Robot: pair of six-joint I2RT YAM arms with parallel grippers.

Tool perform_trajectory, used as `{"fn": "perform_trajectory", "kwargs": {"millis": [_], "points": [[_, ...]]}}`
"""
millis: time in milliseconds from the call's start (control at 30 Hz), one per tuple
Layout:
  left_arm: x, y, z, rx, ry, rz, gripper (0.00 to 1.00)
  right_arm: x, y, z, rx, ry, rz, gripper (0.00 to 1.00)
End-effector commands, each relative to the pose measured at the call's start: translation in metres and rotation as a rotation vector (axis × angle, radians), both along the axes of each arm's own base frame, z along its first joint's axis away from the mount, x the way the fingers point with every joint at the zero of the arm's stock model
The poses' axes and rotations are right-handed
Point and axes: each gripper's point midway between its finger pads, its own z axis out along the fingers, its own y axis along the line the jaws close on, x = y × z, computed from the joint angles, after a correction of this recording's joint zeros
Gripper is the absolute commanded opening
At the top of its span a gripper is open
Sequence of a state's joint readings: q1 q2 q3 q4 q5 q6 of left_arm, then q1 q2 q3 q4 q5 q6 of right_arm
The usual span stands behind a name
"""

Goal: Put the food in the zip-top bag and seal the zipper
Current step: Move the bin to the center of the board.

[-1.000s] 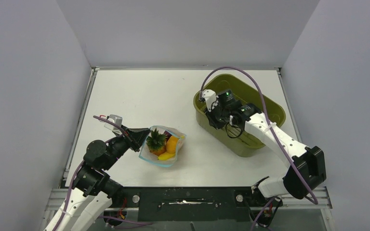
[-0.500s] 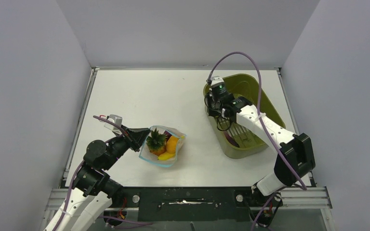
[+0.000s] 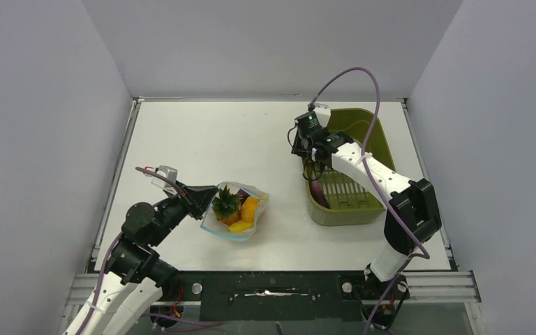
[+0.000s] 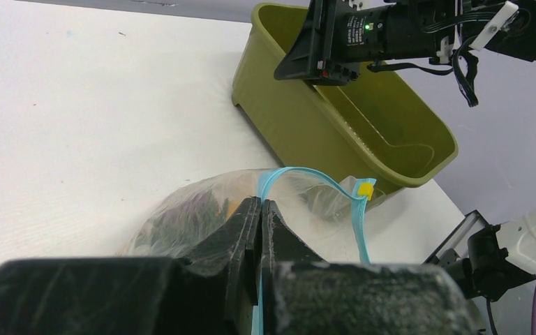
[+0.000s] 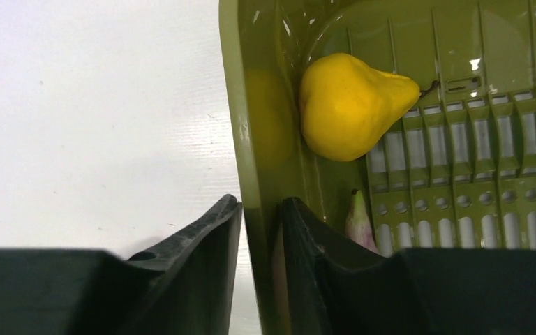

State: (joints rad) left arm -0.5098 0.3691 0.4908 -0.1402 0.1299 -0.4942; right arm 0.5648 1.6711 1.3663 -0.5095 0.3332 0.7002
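The clear zip-top bag (image 3: pixel 236 211) lies on the table with a green-topped orange fruit (image 3: pixel 225 203), an orange piece (image 3: pixel 249 209) and a yellow banana (image 3: pixel 239 226) inside. My left gripper (image 3: pixel 202 198) is shut on the bag's mouth edge; in the left wrist view its jaws (image 4: pixel 260 204) pinch the teal zipper (image 4: pixel 307 174), whose yellow slider (image 4: pixel 366 188) sits at the far end. My right gripper (image 3: pixel 313 162) is opening around the left wall of the olive-green basin (image 3: pixel 349 192). The right wrist view shows a yellow pear (image 5: pixel 349 105) and a purple-pink piece (image 5: pixel 359 223) in the basin (image 5: pixel 251 125).
The basin stands at the right of the table, its long side running front to back. White table surface (image 3: pixel 202 139) lies between the bag and the back wall. Grey walls enclose the table on three sides.
My right gripper has swung left and back, turning the basin from a diagonal to nearly front-to-back. The purple-pink piece has come into view inside. The left arm and bag have not moved.
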Motion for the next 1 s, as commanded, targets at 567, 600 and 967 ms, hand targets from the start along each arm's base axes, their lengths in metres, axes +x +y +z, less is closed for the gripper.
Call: {"fn": "perform_trajectory", "kwargs": {"millis": [567, 600, 967], "points": [[0.007, -0.002, 0.025, -0.03, -0.054, 0.01, 0.0, 0.016, -0.049, 0.122, 0.219, -0.309, 0.074, 0.69], [0.007, -0.003, 0.025, -0.03, -0.054, 0.008, 0.0, 0.017, -0.062, 0.118, 0.208, -0.292, 0.02, 0.68], [0.003, 0.002, 0.026, -0.042, -0.059, 0.019, 0.0, 0.022, -0.102, 0.071, 0.291, -0.061, -0.406, 0.71]]}}
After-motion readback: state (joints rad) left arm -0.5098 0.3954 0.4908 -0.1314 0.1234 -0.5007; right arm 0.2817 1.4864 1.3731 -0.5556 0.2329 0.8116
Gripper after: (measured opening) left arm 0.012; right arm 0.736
